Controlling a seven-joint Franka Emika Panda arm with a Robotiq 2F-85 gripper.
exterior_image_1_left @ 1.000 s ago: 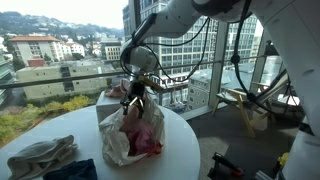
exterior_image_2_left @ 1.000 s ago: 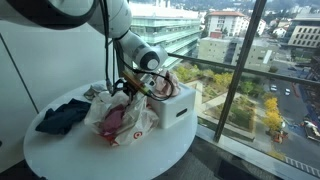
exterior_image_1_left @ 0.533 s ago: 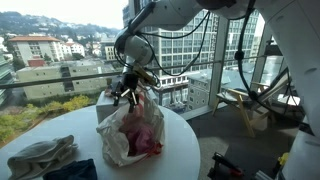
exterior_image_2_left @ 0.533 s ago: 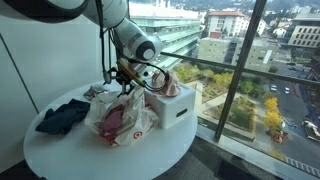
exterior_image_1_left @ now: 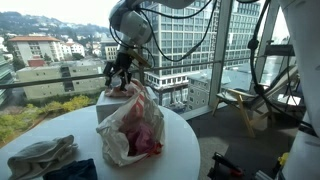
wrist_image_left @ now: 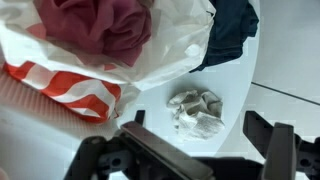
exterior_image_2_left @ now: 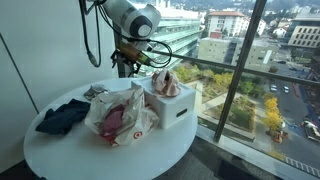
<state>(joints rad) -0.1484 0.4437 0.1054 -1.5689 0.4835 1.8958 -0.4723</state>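
Air above bag (exterior_image_1_left: 132, 128) free, gripper (exterior_image_1_left: 118, 76) hangs clear over it. Bag fills table (exterior_image_2_left: 150, 152) centre; white box (exterior_image_2_left: 180, 108) just beside it windowside, dark cloth (exterior_image_2_left: 60, 115) and grey rag (wrist_image_left: 196, 110) opposite. Bare strip between rag and bag

The arm (exterior_image_1_left: 132, 18) bends down from above; its pincer (exterior_image_1_left: 118, 77) hangs in the air, jaws spread wide, gripping nothing.

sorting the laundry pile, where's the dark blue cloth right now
In an exterior view the dark blue crumpled cloth lies on the round white table, left of the white plastic bag with red stripes.
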